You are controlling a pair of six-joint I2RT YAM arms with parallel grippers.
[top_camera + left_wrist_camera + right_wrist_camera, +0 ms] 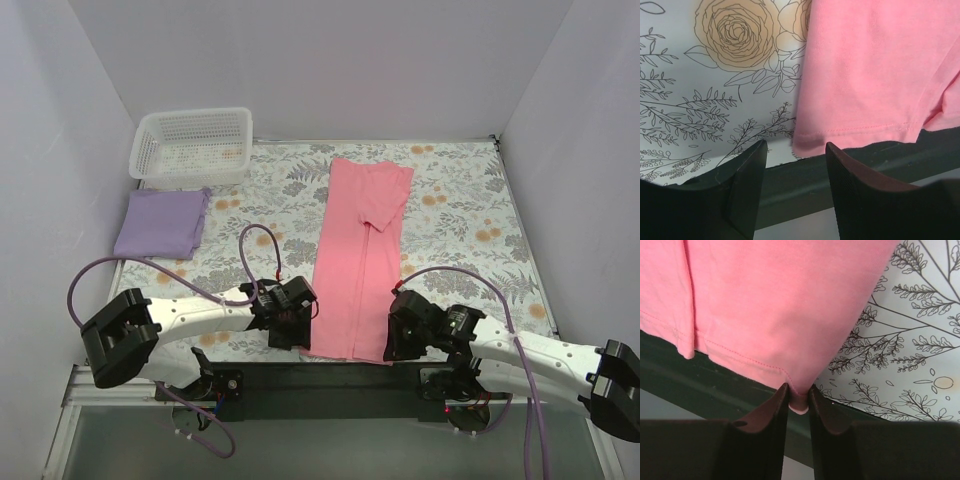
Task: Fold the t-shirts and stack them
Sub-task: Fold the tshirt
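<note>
The salmon-pink t-shirt (358,250) lies folded into a long strip down the middle of the table, its hem at the near edge. The lavender-purple t-shirt (162,221) lies folded at the left, below the basket. My right gripper (799,396) is shut on the pink shirt's near right hem corner (790,330); it shows in the top view (395,345). My left gripper (795,150) is open and empty, its jaws on either side of the shirt's near left hem corner (810,142) without touching it; it shows in the top view (290,330).
A white lattice basket (190,146) stands at the back left. The floral tablecloth (470,215) covers the table. The black front edge of the table (330,372) lies just below both grippers. White walls close in the left, right and back.
</note>
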